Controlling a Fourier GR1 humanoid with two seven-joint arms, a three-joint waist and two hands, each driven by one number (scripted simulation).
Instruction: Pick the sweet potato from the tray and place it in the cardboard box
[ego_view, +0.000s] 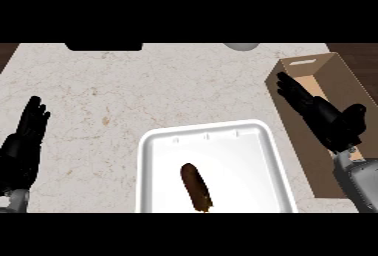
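Item 1: sweet potato (196, 187). Dark brown, elongated, lying lengthwise near-to-far inside the tray, toward its near end and slightly left of centre. Untouched by either hand.

Item 2: tray (275, 160). White, rounded corners, raised rim, resting on the surface at centre-near; its near end is cut off by the view's edge.

Item 3: cardboard box (341, 75). Brown, open-topped, long and narrow, at the right side of the surface, just right of the tray, with a slot handle in its far wall.

Item 4: right hand (325, 117). Black, released, fingers straight and pointing far-left, positioned over the box's left wall and interior. Holds nothing. Grey forearm enters from the near right.

Item 5: left hand (22, 145). Black, released, fingers straight and pointing far, resting at the left edge of the view, well apart from the tray.

Item 6: surface (125, 95). Pale marbled stone, beige veining.

Item 7: dark flat object (103, 46) at the far edge; a grey rounded object (241, 46) further right, both mostly cut off.
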